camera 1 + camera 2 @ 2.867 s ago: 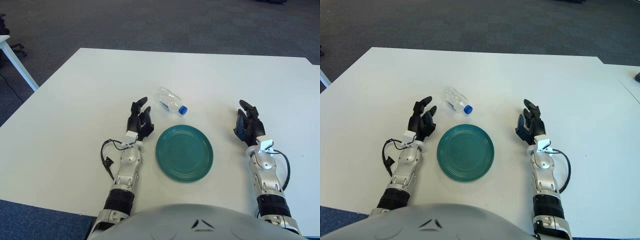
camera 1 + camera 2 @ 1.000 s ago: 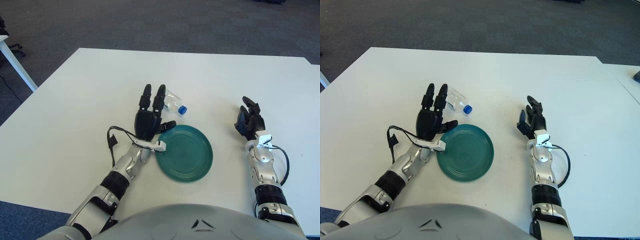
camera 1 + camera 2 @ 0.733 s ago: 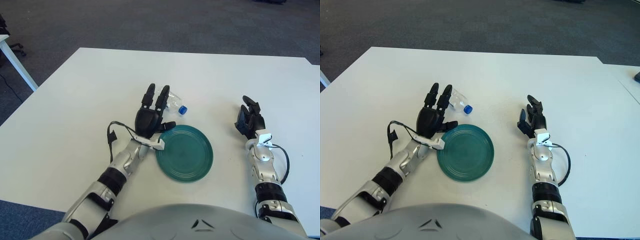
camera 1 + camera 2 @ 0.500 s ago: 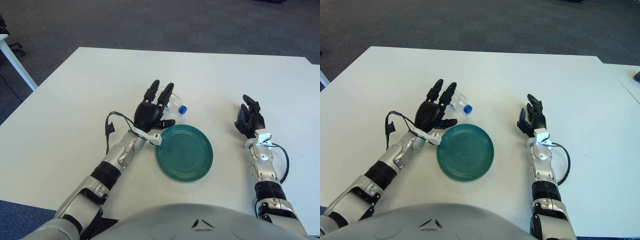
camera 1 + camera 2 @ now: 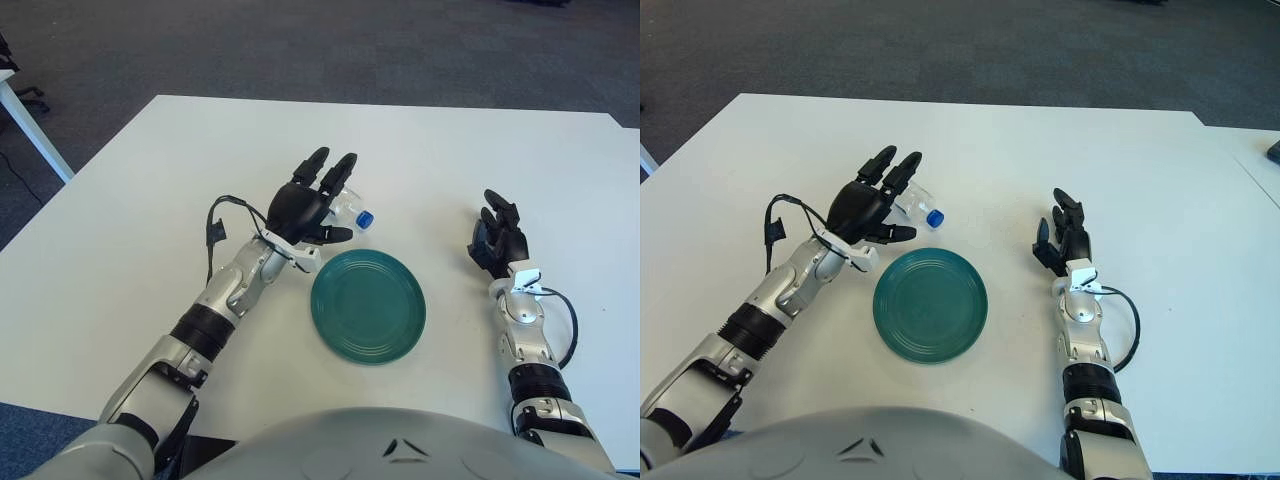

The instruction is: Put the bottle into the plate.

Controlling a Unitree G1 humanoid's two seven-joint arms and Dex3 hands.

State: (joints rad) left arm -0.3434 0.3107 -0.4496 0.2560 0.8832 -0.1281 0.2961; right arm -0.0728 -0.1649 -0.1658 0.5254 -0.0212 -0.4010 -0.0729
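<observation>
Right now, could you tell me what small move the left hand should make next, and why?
Probably lower the left hand and close its spread fingers around the bottle: the bottle lies on its side just behind the plate, ungrasped.

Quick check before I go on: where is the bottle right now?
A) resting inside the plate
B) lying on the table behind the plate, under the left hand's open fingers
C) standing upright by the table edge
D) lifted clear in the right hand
B: the bottle lies on its side on the table beyond the plate, with the left hand open over it; the right hand shows to the right of the plate.
</observation>
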